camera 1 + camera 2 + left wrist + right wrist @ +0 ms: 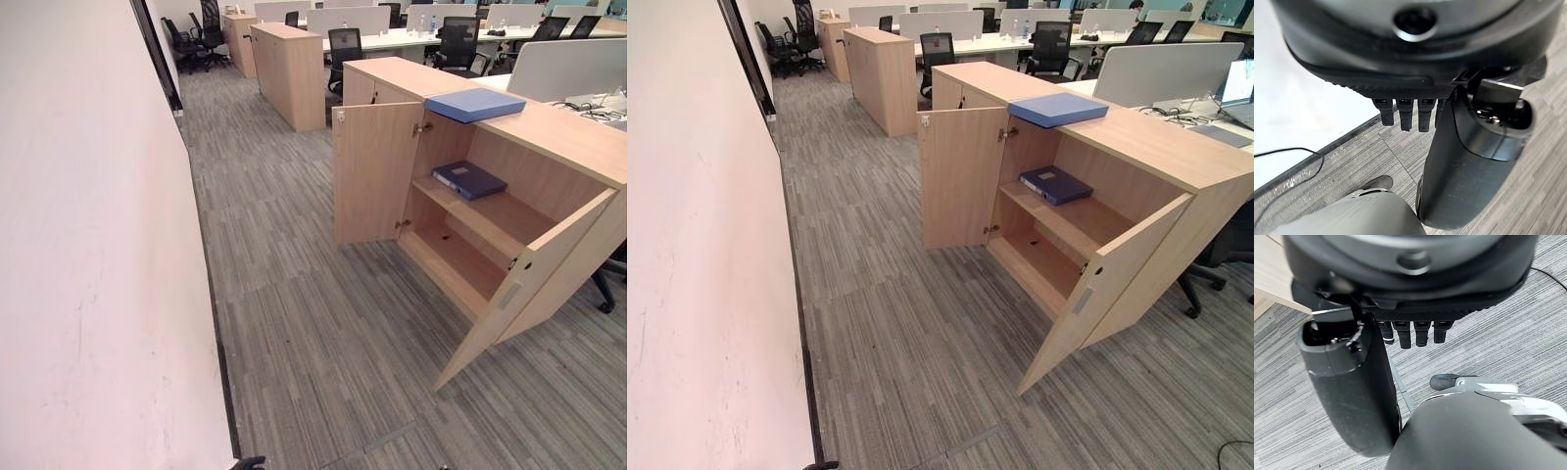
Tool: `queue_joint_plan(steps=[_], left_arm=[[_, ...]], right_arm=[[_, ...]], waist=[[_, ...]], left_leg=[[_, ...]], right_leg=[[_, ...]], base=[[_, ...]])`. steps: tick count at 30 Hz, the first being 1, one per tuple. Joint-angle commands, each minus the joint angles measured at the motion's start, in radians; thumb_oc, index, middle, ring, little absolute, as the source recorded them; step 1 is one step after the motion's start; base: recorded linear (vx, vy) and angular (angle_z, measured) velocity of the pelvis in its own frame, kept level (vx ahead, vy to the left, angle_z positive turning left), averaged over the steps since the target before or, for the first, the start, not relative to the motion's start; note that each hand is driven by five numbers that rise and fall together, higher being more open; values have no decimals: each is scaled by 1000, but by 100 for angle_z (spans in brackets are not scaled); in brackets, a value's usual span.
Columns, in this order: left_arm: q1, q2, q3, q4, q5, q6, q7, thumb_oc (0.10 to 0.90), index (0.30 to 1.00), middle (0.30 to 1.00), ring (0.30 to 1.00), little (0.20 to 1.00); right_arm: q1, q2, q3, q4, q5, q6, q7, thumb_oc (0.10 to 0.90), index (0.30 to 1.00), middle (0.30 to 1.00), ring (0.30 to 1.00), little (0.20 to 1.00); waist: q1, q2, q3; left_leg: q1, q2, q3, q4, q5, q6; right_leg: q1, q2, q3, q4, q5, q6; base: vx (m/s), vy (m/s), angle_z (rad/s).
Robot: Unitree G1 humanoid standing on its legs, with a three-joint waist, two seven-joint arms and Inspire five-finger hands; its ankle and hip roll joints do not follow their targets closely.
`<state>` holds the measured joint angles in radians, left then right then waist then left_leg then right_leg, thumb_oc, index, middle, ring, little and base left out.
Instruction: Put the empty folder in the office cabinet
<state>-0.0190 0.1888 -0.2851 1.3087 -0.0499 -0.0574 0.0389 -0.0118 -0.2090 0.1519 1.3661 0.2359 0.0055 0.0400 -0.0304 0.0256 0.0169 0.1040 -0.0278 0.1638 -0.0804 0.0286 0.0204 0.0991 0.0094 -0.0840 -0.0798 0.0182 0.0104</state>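
A low cabinet of pale, smooth wood (549,147) stands on a grey carpet with thin stripes (294,323). Both of its flat doors hang open. The left door (376,171) swings out toward the white wall, and the right door (534,284) tilts out toward the camera. Inside are two levels, parted by one wooden shelf (485,215).

A dark blue, flat, boxy folder (469,179) lies on that shelf, near the back, with a small pale label on its cover. A lighter blue, flat, square folder (475,104) lies on the cabinet's smooth top, with one corner poking a little past the front edge. The two folders are well apart, one above the other.

A big, smooth white wall (88,245) runs along the left side. Farther back stands another tall box of pale wood (291,73), and behind it are white desks (392,39) with black office chairs on wheels (345,54).

The left hand (1405,115) is dark and bumpy, and it hangs above the carpet. Its short fingers point down in a neat row, straight and close together, holding nothing. Its thick, round thumb (1469,161) sticks out beside them.

The right hand (1415,333) looks the same over the carpet. Its fingers hang straight in a row with nothing in them, and its fat, smooth thumb (1352,391) stands beside them.
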Motion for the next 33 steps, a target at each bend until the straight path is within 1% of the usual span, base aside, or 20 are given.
queue_joint_plan(steps=[1,4,6,7,9,10,11,14,15,16,18,20,23,26,27,28,29,30,32,33], left_arm=[[-36,-47,-20,64,58,3,5,800,900,900,900,900],[-56,-33,-18,64,52,7,8,800,900,900,900,900],[-66,-16,3,68,20,8,17,800,900,900,900,900],[-69,-4,15,66,-3,7,18,800,900,900,900,900],[-74,10,30,58,-38,5,15,800,900,900,900,900],[-77,12,66,41,-119,1,22,800,900,900,900,900],[-74,11,87,44,-158,-5,31,800,900,900,900,900],[-60,8,100,45,-165,-11,39,800,900,900,900,900],[-53,6,104,47,-165,-12,41,800,900,900,900,900],[-52,5,109,48,-166,-12,40,800,900,900,900,900],[-47,2,124,49,-172,-12,43,800,900,900,900,900],[-44,1,130,52,-177,-13,43,800,900,900,900,900],[0,-8,169,69,-180,-9,38,800,900,900,900,900],[8,-5,180,70,-180,-9,37,800,900,900,900,900],[27,4,220,70,-202,-12,40,800,900,900,900,900],[28,8,219,72,-203,-13,42,800,900,900,900,900],[29,8,219,72,-203,-13,42,800,900,900,900,900],[33,15,221,59,-208,-16,47,800,900,900,900,900],[34,19,220,55,-209,-17,45,800,900,900,900,900],[33,24,214,46,-201,-19,45,800,900,900,900,900]], right_arm=[[-3,-34,55,95,-82,28,8,800,900,900,900,900],[-12,-47,56,100,-85,30,12,800,900,900,900,900],[-24,-47,54,101,-71,28,11,800,900,900,900,900],[-32,-43,55,104,-62,27,9,800,900,900,900,900],[-41,-41,58,107,-57,26,6,800,900,900,900,900],[-48,-53,59,107,-59,28,-7,800,900,900,900,900],[-50,-61,62,111,-64,31,-9,800,900,900,900,900],[-51,-75,63,114,-85,34,-9,800,900,900,900,900],[-51,-80,63,113,-94,31,-8,800,900,900,900,900],[-49,-82,61,113,-96,30,-7,800,900,900,900,900],[-45,-82,52,113,-96,25,-8,800,900,900,900,900],[-41,-79,48,114,-97,24,-9,800,900,900,900,900],[-12,-57,33,134,-119,31,4,800,900,900,900,900],[-8,-54,34,135,-130,35,11,800,900,900,900,900],[-4,-48,40,139,-148,37,24,800,900,900,900,900],[-4,-44,39,137,-149,36,27,800,900,900,900,900],[-4,-43,39,137,-149,36,27,800,900,900,900,900],[2,-34,52,130,-150,37,33,800,900,900,900,900],[0,-34,56,123,-151,37,39,800,900,900,900,900],[-10,-29,72,104,-150,35,45,800,900,900,900,900]], waist=[[-20,-16,5],[-25,-24,20],[-23,-42,33],[-17,-66,51],[1,-95,76],[28,-106,109],[35,-106,120],[62,-90,118],[80,-58,105],[89,-42,101],[102,-28,98],[107,-27,95],[111,-12,52],[115,-18,36],[139,-55,-4],[143,-72,-11],[142,-73,-11],[144,-89,-12],[147,-93,-12],[155,-97,-10]], left_leg=[[36,-6,18,-7,-87,-41],[45,13,22,-7,-87,-49],[60,56,35,21,-96,-70],[13,94,50,145,-122,-81],[-110,155,46,381,-92,-81],[-235,174,12,582,-19,-43],[-315,171,7,628,-6,-15],[-363,132,16,464,28,-32],[-370,109,26,259,101,-66],[-373,101,33,157,155,-81],[-397,83,77,15,196,-94],[-409,77,90,-7,197,-101],[-400,102,180,-7,230,-91],[-394,91,176,-7,233,-85],[-370,56,184,-7,212,-61],[-363,39,191,-7,204,-53],[-362,38,191,-7,204,-53],[-331,12,194,-4,177,-34],[-318,-1,191,-3,160,-23],[-297,-19,184,-1,133,-8]], right_leg=[[-6,-24,-29,-7,13,105],[-14,-17,-32,10,2,96],[-29,1,-19,61,-30,77],[-33,6,-12,99,-50,61],[-20,16,-7,124,-65,33],[-1,25,-14,132,-75,7],[3,31,-10,134,-84,1],[37,26,7,114,-104,8],[59,40,17,106,-128,15],[80,48,26,104,-143,16],[130,54,53,98,-171,18],[152,54,67,95,-181,19],[206,43,94,81,-210,41],[209,21,99,85,-213,50],[208,-61,85,110,-160,111],[205,-98,79,132,-75,145],[206,-99,79,131,-75,145],[183,-147,87,189,68,186],[173,-159,97,208,117,200],[158,-174,105,235,208,223]], base=[[34,-87,3],[41,-115,1],[96,-263,-2],[97,-342,-14],[52,-348,-35],[54,-300,-23],[178,-167,11],[231,83,-11],[442,209,-40],[486,194,-89],[335,107,-68],[272,92,13],[525,227,-68],[332,206,-40],[610,351,-39],[612,351,-47],[446,225,-44],[387,199,-54],[377,196,-29],[249,133,8]])
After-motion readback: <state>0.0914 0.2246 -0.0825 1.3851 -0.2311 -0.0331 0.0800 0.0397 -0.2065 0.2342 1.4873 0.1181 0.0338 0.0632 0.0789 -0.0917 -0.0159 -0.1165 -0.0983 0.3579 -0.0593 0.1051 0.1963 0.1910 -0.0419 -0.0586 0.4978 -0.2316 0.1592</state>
